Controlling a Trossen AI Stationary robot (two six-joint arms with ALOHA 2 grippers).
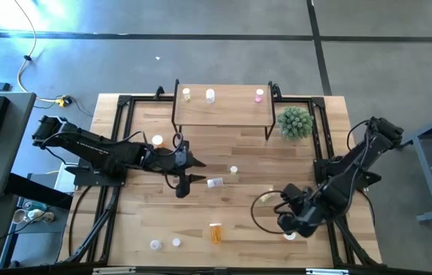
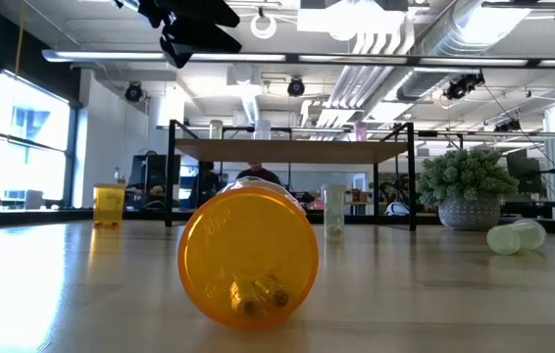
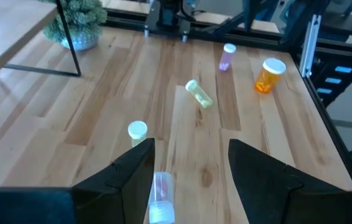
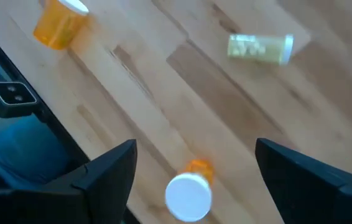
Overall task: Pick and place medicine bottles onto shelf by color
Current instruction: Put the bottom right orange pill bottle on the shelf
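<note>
Fingers of the right gripper stand spread wide over an upright orange bottle near the counter's right front edge — cap up, axis vertical, directly between them — nearer this arm than the left.

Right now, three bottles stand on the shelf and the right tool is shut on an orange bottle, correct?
Not quite. Three bottles do stand on the shelf, but the right tool is open above an orange bottle standing on the table, not shut on it. The right wrist view shows this.
</note>
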